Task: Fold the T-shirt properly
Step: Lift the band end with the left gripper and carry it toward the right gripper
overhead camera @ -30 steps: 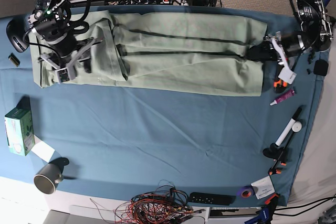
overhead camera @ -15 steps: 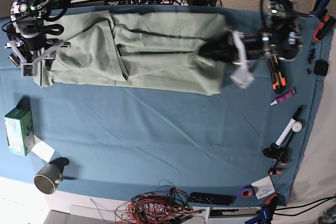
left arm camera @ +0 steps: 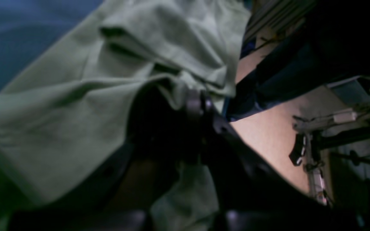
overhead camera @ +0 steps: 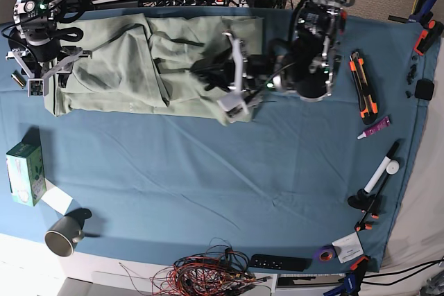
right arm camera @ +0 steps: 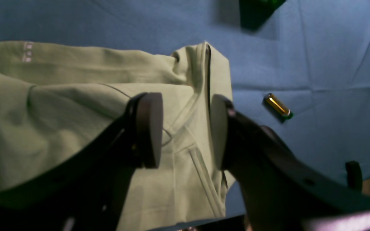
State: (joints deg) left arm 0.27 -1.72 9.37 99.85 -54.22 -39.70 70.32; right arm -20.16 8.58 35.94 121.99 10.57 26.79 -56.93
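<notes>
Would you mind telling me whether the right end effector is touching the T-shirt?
Apart. The right wrist view shows the right end effector open, raised above the T-shirt, with nothing between its pads.

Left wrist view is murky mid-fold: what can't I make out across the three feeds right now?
- Left wrist view: the left gripper is dark and blurred; T-shirt cloth drapes over its tips, hiding where the jaws meet.
- Base view: the left arm's body covers the T-shirt's carried edge.
- Right wrist view: the right gripper stands open; its dark fingers block the cloth beneath, and the picture's left edge cuts the shirt off.
</notes>
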